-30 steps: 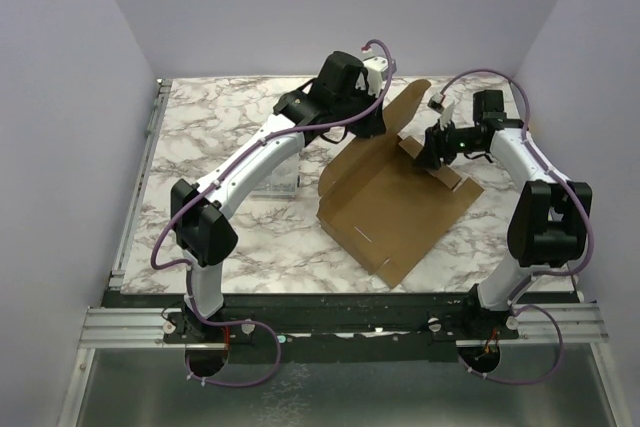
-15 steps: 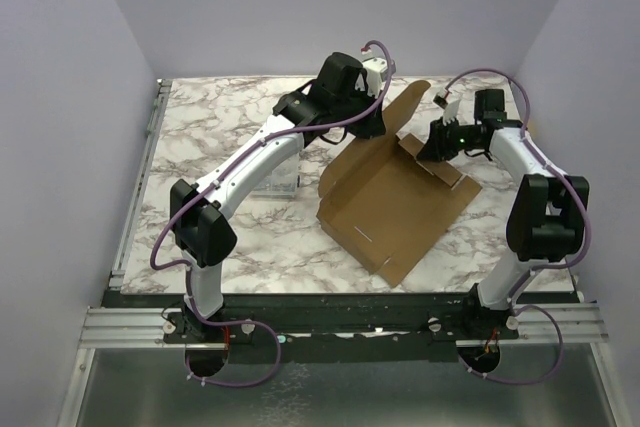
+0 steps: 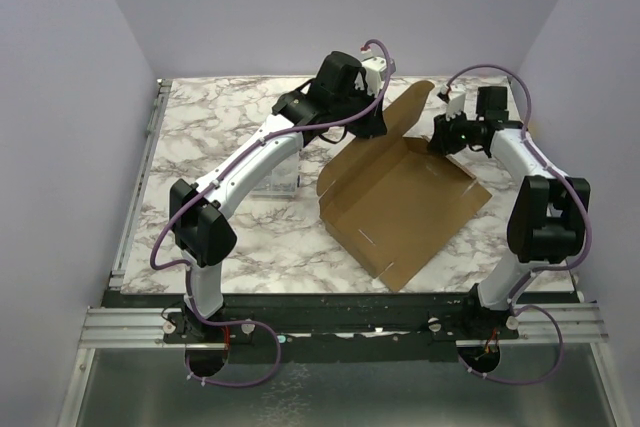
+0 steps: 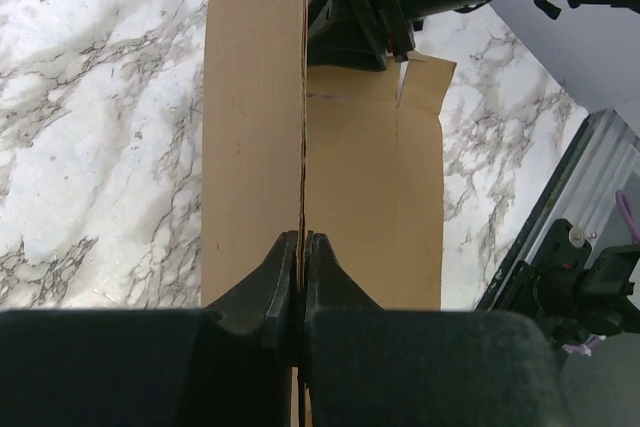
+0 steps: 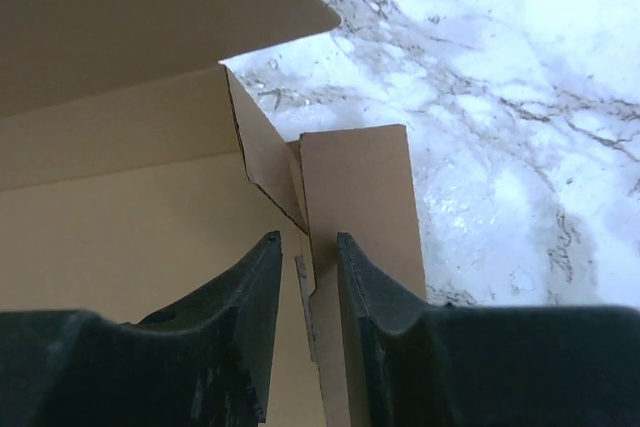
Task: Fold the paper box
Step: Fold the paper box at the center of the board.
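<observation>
we are stretching our left arm across the table (image 3: 215, 122) to the far edge of the paper box (image 3: 405, 202), which is lying opened out on the table's right half. our left gripper (image 4: 302, 242) is pinching the box's upright back flap tight. our right arm is bending inward at the far right corner, with the right gripper (image 5: 310, 242) slightly apart, straddling a side flap's edge.
</observation>
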`<state>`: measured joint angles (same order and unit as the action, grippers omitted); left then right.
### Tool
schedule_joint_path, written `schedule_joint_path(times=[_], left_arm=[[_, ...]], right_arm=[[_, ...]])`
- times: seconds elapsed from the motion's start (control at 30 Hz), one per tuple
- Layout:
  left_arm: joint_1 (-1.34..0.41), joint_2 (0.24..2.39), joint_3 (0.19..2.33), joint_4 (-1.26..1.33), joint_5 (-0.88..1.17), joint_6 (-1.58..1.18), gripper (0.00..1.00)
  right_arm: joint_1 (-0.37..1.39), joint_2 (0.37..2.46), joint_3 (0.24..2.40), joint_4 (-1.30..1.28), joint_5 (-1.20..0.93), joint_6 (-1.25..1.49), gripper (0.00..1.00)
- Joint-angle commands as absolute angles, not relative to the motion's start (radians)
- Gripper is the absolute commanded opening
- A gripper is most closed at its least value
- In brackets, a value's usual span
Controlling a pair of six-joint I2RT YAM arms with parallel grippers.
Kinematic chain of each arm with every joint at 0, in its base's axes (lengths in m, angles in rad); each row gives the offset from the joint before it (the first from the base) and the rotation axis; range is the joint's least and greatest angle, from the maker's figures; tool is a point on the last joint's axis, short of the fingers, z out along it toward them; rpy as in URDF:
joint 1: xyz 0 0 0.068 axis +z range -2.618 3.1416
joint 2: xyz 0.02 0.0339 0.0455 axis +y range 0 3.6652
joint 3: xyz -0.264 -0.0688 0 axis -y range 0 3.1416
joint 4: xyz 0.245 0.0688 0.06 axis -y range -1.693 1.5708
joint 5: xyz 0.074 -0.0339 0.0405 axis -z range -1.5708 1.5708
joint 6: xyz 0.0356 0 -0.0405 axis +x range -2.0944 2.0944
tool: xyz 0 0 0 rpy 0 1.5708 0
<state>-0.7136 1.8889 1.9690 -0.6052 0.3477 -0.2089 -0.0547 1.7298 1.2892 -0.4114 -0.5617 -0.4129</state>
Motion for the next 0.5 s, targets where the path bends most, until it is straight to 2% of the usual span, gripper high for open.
schedule_joint_path(times=[0.0, 0.17, 0.27, 0.37, 0.47], left_arm=[[-0.714, 1.889, 1.995, -0.571, 0.378, -0.226, 0.00], [-0.713, 1.896, 2.001, -0.601, 0.358, -0.194, 0.00], [-0.713, 1.884, 1.994, -0.641, 0.320, -0.143, 0.00], [-0.712, 1.864, 1.967, -0.654, 0.309, -0.110, 0.00], [-0.712, 1.860, 1.964, -0.662, 0.316, -0.102, 0.00]], right_arm=[[-0.066, 1.754, 1.263, -0.391, -0.551, -0.427, 0.34], [-0.132, 1.747, 1.306, -0.453, -0.705, -0.398, 0.41], [-0.204, 1.738, 1.355, -0.503, -0.774, -0.404, 0.52], [-0.238, 1.764, 1.403, -0.595, -0.793, -0.482, 0.67], [-0.239, 1.810, 1.419, -0.657, -0.791, -0.564, 0.70]])
